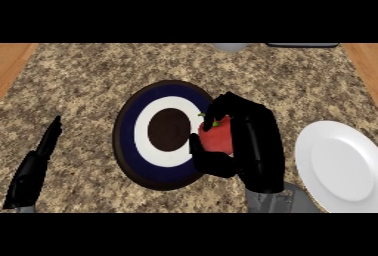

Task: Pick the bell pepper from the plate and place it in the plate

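A red bell pepper (217,136) with a green stem sits in my right hand (255,145), whose fingers and thumb curl round it. Hand and pepper are over the right rim of a dark blue plate (131,131) with white and dark brown rings at the counter's middle. A plain white plate (341,169) lies to the right, partly cut off by the view's edge. My left hand (35,167) rests at the lower left with fingers straight, away from both plates.
The speckled granite counter (88,75) has wooden strips at the far left and right edges. A grey object (230,47) and a dark object (303,45) show at the back edge.
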Controlling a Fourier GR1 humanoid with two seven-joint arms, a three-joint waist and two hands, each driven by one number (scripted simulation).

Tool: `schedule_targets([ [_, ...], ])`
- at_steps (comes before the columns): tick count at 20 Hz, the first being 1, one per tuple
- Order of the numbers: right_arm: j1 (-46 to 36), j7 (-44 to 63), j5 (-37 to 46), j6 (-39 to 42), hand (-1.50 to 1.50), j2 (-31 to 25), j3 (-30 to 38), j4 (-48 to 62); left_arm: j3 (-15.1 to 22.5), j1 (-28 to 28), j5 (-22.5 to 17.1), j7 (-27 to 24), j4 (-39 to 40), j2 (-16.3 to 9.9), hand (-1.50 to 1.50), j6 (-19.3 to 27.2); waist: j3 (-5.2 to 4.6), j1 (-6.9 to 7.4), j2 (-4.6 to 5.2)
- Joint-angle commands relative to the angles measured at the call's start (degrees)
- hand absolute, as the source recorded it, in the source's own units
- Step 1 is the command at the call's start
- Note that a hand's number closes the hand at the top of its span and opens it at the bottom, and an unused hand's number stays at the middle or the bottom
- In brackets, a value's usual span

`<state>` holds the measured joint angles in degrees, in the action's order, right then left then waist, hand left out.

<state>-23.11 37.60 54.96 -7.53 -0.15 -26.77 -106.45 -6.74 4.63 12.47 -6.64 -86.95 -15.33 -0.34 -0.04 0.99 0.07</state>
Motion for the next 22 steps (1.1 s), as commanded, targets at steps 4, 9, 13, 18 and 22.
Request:
schedule_targets([
  [4, -10.96, 4.2, -6.08, -11.36, 1.5, 0.14, -6.97, 21.42, -1.92, -2.82, -0.26, -3.27, 4.89, -1.24, 0.0, -0.99, -0.01, 0.4, 0.25],
  [9, -17.12, 1.07, -16.75, -15.71, 1.5, 0.14, -8.56, 32.08, -1.81, -3.0, -1.22, 1.46, 1.14, -1.01, 0.0, -2.56, 0.04, 0.38, 0.19],
  [13, -18.97, 5.61, -23.38, -28.43, 1.5, 0.14, -11.54, 36.05, 1.42, -1.62, 2.25, 1.48, -1.63, 1.95, 0.0, 0.59, 0.06, 1.28, 0.22],
  [18, -26.67, 2.45, -33.29, -35.29, -1.5, 0.14, -14.49, 49.39, -1.1, -0.09, 0.34, -2.65, 1.44, 0.04, 0.0, -1.83, 0.02, 1.76, 0.42],
  [22, -26.85, -2.08, -35.72, -38.18, -1.5, 0.14, -11.69, 44.93, -3.55, -2.3, -2.2, 0.2, 0.94, -2.34, 0.0, -4.66, 0.05, 0.54, 0.13],
])
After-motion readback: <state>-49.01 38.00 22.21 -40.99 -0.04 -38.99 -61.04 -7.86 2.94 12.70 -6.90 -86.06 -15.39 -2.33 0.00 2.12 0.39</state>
